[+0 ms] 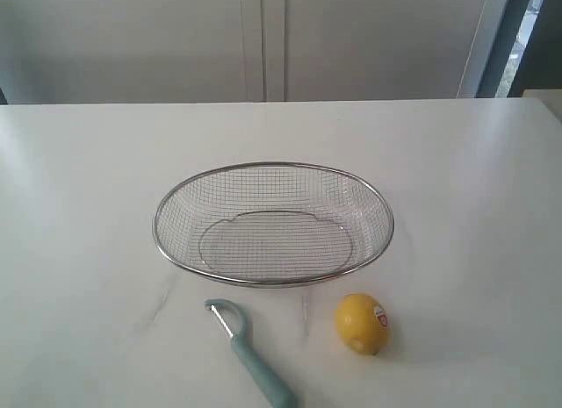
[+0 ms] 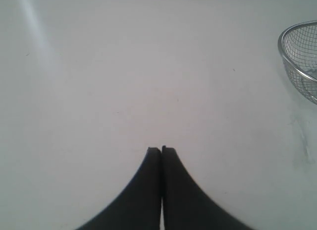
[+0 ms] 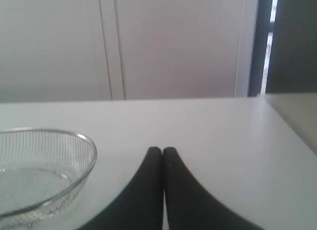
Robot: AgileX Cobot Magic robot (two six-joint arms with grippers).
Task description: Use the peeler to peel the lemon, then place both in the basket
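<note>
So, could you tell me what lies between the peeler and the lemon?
Nothing; the exterior view shows only bare white table between the peeler and the lemon.

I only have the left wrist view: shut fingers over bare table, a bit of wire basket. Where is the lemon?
Observer: The small bright yellow lemon sits on the white table, just camera-side of the silver wire-mesh basket, near its right end in the exterior view.
Operator: And the peeler?
Observer: The slim teal-handled peeler lies on the table left of the lemon in that view, its metal head toward the basket.
Operator: Anything in the basket?
Observer: Nothing; it is empty.
</note>
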